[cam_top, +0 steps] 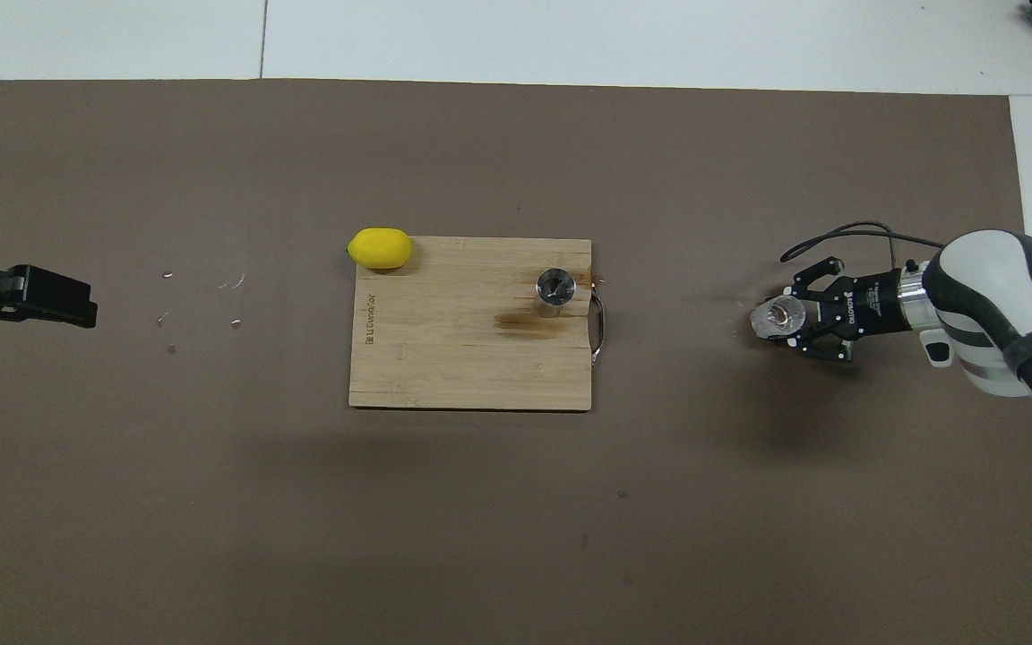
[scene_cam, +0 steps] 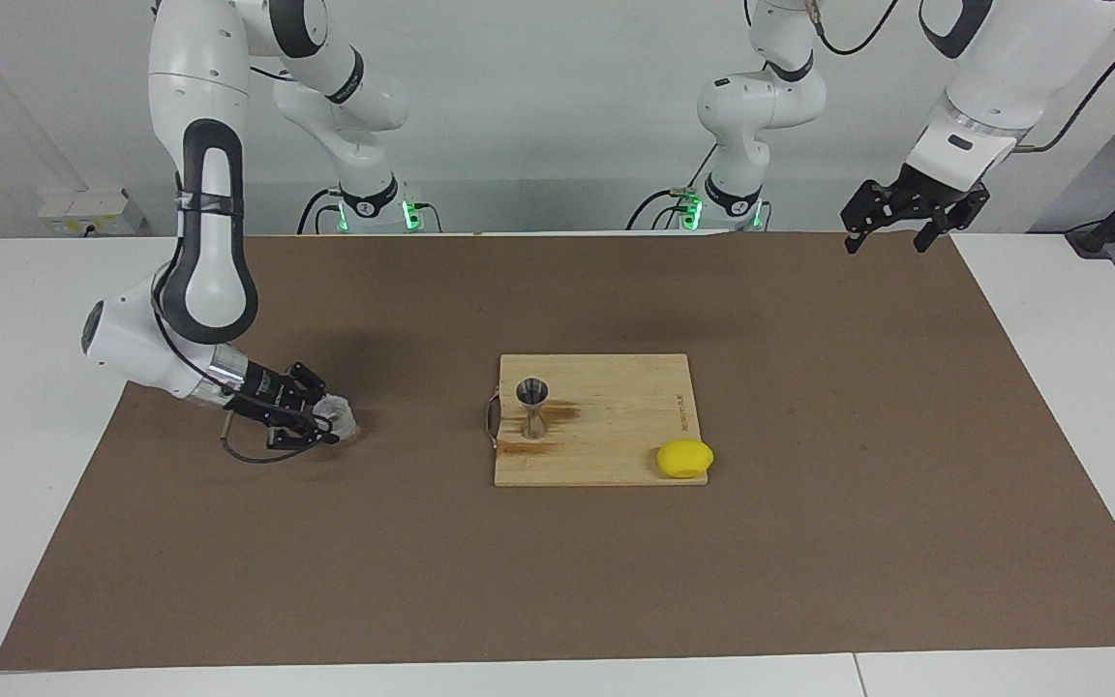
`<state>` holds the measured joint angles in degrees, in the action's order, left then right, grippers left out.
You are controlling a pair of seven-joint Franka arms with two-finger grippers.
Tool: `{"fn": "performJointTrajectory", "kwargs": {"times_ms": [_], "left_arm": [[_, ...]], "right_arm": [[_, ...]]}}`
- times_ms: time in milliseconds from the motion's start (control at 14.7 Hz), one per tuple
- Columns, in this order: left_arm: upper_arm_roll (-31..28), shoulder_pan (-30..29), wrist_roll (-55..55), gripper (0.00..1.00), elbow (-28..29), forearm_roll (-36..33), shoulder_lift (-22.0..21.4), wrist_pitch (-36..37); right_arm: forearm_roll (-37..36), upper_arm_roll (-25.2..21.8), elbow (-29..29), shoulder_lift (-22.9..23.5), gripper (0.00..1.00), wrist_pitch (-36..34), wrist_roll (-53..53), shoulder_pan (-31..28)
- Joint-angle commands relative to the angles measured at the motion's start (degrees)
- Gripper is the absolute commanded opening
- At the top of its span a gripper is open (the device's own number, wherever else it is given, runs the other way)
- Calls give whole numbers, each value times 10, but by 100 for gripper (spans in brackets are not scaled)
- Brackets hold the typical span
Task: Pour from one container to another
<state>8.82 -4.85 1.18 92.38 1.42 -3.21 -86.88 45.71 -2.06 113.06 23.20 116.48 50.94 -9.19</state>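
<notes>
Table [scene_cam: 25, 407], white, seen in two views, w/ a big brown mat [scene_cam: 809, 503] covering most of its top. Two white robot arms stand at one long edge.

Right arm [scene_cam: 204, 242] is bent down low toward its own end of the table, forearm sloping steeply down toward the mat. Left arm [scene_cam: 988, 87] waits, raised over the mat midway along its own end, well apart from everything else.

Wooden cutting board [scene_cam: 616, 436] lies flat at the mat's middle, approx. midway between the arms, w/ a dark stain on it and a metal handle [scene_cam: 492, 421] on the edge facing the right arm's end.

Right gripper [scene_cam: 333, 422] is clenched on the clear glass cup [scene_cam: 342, 418], fingers either side of it. Cup sits low at the mat, well apart from the board, toward the right arm's end; cannot tell whether its base touches the mat. In the overhead view its round mouth [cam_top: 778, 317] shows from above, so it looks roughly upright.

Left gripper [scene_cam: 891, 237] hangs w/ jaws released, fingertips apart, holding nothing.

Lemon [scene_cam: 684, 458], yellow, rests at the board's corner farther from the robots, toward the left arm's end, partly overhanging the edge.

Steel jigger [scene_cam: 532, 410], hourglass-shaped, stands upright on the board near the handle edge, beside the stain, mouth up. It is apart from the lemon and well apart from the cup.

Small pale specks [cam_top: 202, 300] dot the mat toward the left arm's end.
</notes>
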Motion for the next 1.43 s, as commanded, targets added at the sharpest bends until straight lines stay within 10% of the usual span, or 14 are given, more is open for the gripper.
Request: {"fn": "performJointTrajectory", "kwargs": {"times_ms": [0,136,884,1360], "left_arm": [[-3,-1,-6,100,11,5,-8,-3],[-3,-1,-6,100,11,5,-8,-3],[-3,-1,-6,100,11,5,-8,-3],[-3,-1,-6,100,11,5,-8,-3]], "right_arm": [[17,5,17,-11,37,5,-23,-7],[10,4,18,-11,100,6,-25,-5],[-210,10,28,-137,100,-50,-85,7],[-382,10,25,-163,100,-83,-156,116]]}}
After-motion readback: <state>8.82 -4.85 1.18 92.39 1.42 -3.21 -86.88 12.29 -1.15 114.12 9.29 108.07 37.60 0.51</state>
